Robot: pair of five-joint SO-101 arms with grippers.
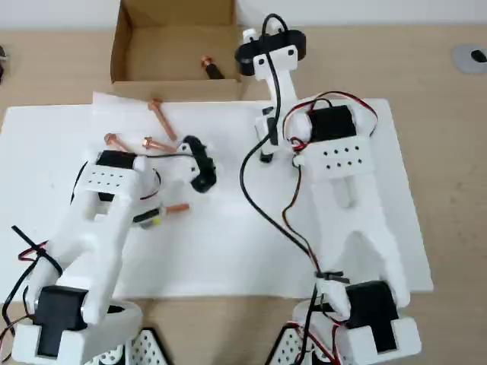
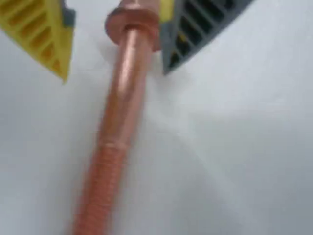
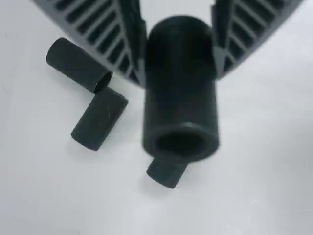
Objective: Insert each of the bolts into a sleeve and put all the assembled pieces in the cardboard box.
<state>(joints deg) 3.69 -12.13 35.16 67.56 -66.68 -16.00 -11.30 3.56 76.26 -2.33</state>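
Bolt (image 2: 122, 107) meets sleeve (image 3: 181, 112), pick-up stage
My right gripper (image 3: 178, 78) clamps the sleeve; left gripper (image 2: 113, 73) straddles the bolt, part-open. Next I'd close, lift, align.

The left arm (image 1: 99, 220) is stretched from its base at 7 o'clock toward 1 o'clock, and the left gripper (image 2: 115, 71) is pointed downward with its jaws parted. The right arm (image 1: 354, 205) is extended from 5 o'clock toward 12 o'clock, with the wrist turned toward 9 o'clock. The right gripper (image 3: 178, 68) is closed on a sleeve (image 3: 181, 107).
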